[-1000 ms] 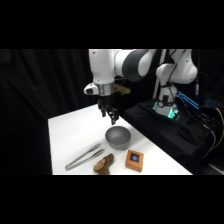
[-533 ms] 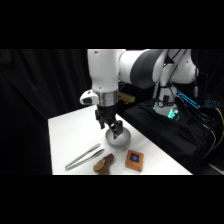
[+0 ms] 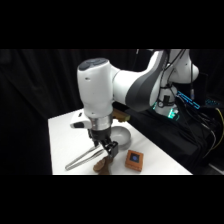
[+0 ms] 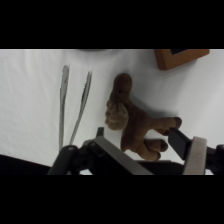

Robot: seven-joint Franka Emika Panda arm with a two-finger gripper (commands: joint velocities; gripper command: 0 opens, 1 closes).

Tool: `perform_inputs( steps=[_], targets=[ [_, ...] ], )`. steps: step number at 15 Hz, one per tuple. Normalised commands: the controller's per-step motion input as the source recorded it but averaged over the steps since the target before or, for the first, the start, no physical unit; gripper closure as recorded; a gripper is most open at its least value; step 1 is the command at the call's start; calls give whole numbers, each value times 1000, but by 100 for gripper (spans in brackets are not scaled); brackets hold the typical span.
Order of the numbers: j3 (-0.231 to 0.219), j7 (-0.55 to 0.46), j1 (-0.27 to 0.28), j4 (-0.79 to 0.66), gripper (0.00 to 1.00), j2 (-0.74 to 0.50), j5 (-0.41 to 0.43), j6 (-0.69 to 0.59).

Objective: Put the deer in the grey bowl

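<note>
Pincer: spread open, empty, still well above the deer for a grasp.
Deer: lay on the tabletop.
Bowl: stood empty behind.

Black curtain backdrop; white table; dark bench at right with green-lit electronics.

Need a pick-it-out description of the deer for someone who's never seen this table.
Start at the white table and go to its near edge, right under the arm's hand. The deer lies there on its side between the metal tongs and the orange-brown block. It is the only lumpy dark-brown thing with stubby legs; the tongs are thin and silver, the block is square.
</note>
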Motion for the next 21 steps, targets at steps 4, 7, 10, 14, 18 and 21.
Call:
perform_inputs(
  steps=[4, 7, 10, 14, 18, 21],
  targets=[
    [11, -141, 27, 378, 0, 352, -94, 14],
    [-5, -138, 11, 383, 0, 353, -95, -12],
    [-10, -141, 9, 388, 0, 345, -98, -9],
    [-27, -142, 10, 392, 0, 310, -122, -34],
    [-25, -123, 10, 328, 0, 242, -115, -87],
    [-19, -60, 50, 265, 0, 149, -108, -141]
  ],
)
